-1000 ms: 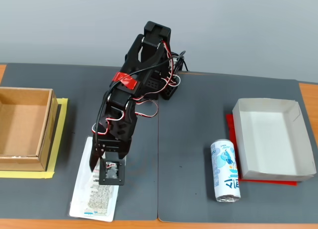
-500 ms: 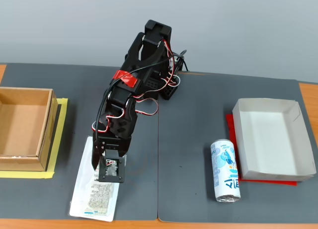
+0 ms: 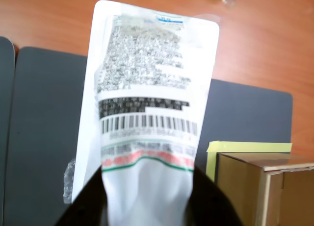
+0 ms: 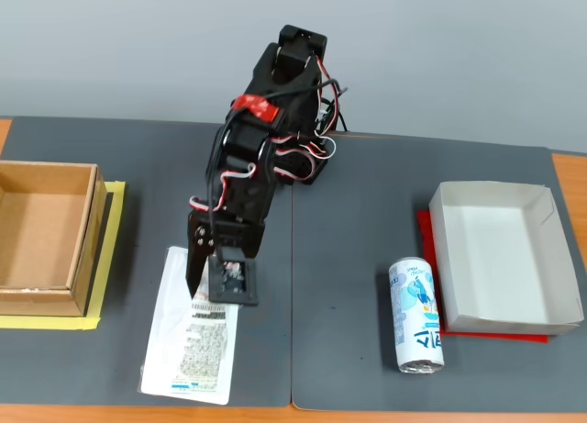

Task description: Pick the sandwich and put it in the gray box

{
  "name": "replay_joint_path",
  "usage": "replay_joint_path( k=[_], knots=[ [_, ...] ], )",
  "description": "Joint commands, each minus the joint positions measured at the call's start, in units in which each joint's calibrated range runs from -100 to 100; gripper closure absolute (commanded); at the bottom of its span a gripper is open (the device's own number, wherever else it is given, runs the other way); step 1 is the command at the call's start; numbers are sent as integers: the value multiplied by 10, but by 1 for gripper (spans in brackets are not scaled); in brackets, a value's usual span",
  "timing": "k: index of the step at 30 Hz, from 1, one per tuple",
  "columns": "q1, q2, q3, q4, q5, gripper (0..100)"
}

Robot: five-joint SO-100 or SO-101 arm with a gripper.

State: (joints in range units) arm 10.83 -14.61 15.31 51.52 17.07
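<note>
The sandwich (image 3: 147, 88) is a flat white plastic-wrapped package with a printed label and barcode. In the fixed view it (image 4: 193, 350) is held lengthwise above the dark mat at the front left. My gripper (image 4: 209, 290) is at its near-arm end, and in the wrist view my gripper (image 3: 147, 174) has both black fingers closed against the pinched end of the package. The package is lifted off the mat. The gray box (image 4: 500, 249), a shallow pale tray, stands empty at the far right on a red sheet, well away from the gripper.
A blue-and-white drink can (image 4: 417, 317) lies on its side just left of the gray box. A brown cardboard box (image 4: 41, 221) sits on yellow tape at the left edge and also shows in the wrist view (image 3: 265, 187). The arm base (image 4: 293, 102) stands at the back centre.
</note>
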Motion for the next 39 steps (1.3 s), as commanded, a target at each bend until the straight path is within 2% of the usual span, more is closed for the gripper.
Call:
replay_joint_path(
  k=[1,8,18,24,39],
  knots=[
    [-28,-70,-9,-1,1,98],
    [-115,-144,-10,-7,-2,98],
    [-279,-200,-11,-14,-92,98],
    [-385,-210,-11,-98,-139,98],
    [-535,-198,83,-309,-150,98]
  ],
)
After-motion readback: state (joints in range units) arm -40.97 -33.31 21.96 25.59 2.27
